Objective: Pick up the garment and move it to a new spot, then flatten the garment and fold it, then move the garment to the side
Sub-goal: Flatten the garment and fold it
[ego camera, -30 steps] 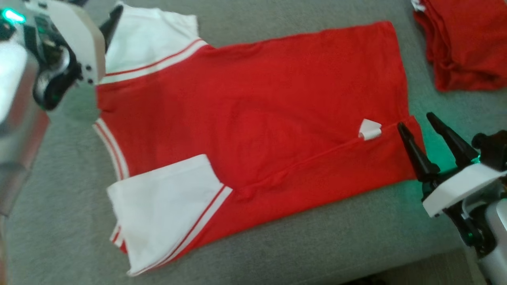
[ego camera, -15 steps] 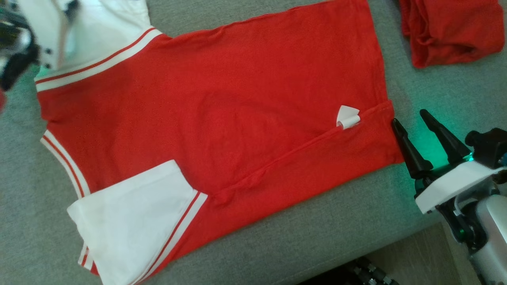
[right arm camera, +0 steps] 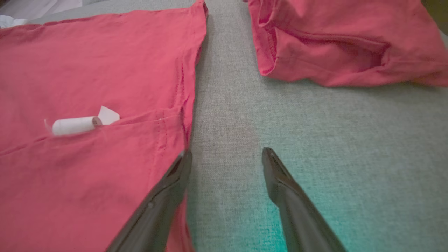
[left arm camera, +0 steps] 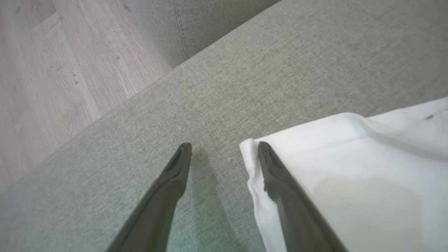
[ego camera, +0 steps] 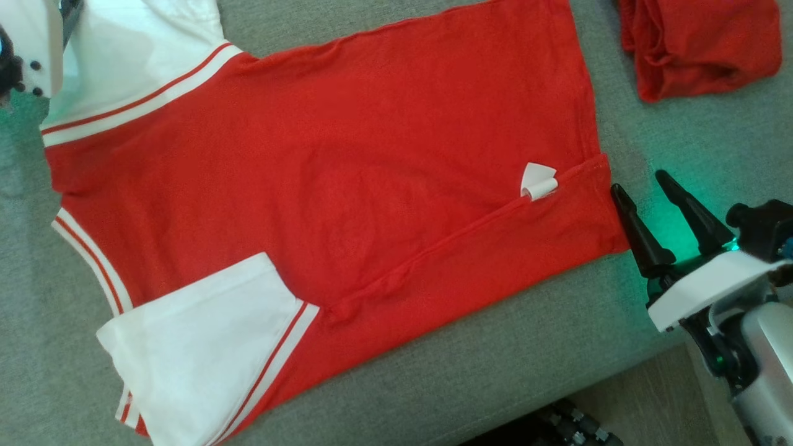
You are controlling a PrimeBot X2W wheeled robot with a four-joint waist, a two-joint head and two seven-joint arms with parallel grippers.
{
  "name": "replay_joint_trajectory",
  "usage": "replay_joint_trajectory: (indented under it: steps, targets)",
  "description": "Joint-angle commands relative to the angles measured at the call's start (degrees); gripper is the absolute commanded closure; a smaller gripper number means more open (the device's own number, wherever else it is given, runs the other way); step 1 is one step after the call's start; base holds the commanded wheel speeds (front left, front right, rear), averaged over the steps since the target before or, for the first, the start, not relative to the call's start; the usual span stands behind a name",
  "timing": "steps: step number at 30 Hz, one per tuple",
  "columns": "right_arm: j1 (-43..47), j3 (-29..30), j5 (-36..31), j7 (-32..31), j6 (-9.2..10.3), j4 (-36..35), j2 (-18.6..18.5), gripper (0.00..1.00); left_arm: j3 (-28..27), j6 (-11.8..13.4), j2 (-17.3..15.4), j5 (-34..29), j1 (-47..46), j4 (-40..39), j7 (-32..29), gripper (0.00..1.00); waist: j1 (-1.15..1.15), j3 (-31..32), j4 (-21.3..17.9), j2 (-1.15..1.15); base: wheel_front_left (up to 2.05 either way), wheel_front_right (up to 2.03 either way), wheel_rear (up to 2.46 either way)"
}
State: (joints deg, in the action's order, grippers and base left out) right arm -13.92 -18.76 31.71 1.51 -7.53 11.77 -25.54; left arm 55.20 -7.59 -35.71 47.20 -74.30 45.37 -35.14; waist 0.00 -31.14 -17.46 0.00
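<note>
Folding is judged to be the step in hand. The shirt [ego camera: 322,186] is laid flat across the middle of the grey sofa cushion [ego camera: 495,371], neck end at 9 o'clock, hem at 3. Its near long edge looks already turned in, with a white label [ego camera: 539,181] exposed at the crease.

The right gripper [ego camera: 639,182] is seen at 4 o'clock, fingers spread wide, nothing held, one tip just beside the hem corner. The left gripper [left arm camera: 224,148] is placed at 10 o'clock, equally wide and empty, one finger over the edge of the white sleeve [left arm camera: 350,168].

The next move probably calls for both ends to be pinched and carried over evenly.

The red knit is thin, limp and lightly creased. The cushion weave is coarse, so drag is expected. A second red cloth [ego camera: 700,43] is bunched at 1 o'clock.
</note>
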Motion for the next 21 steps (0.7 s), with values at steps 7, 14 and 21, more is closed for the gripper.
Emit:
replay_joint_trajectory:
  steps: [7, 14, 21]
  targets:
    - [-0.4, -0.8, 1.0, 1.0, 0.04, -0.7, -1.3, 0.0, 0.4, 0.1, -2.6, 4.0, -2.2, -2.9, -3.8, 0.64, 0.0, -0.1, -0.3, 0.0, 0.0, 0.0, 0.0]
    - [-1.3, -0.8, 1.9, 1.4, 0.04, -0.8, -2.4, 0.0, 2.1, 0.1, -4.0, 5.7, -2.4, -6.5, -1.3, 1.0, 0.0, 0.3, 0.4, 0.0, 0.0, 0.0, 0.0]
    - [-8.8, -0.7, 3.2, -2.6, 0.04, -2.6, -4.9, 0.0, 4.7, 0.1, -3.4, 5.7, -3.1, -9.3, 8.0, 1.0, 0.0, 2.6, 3.4, 0.0, 0.0, 0.0, 0.0]
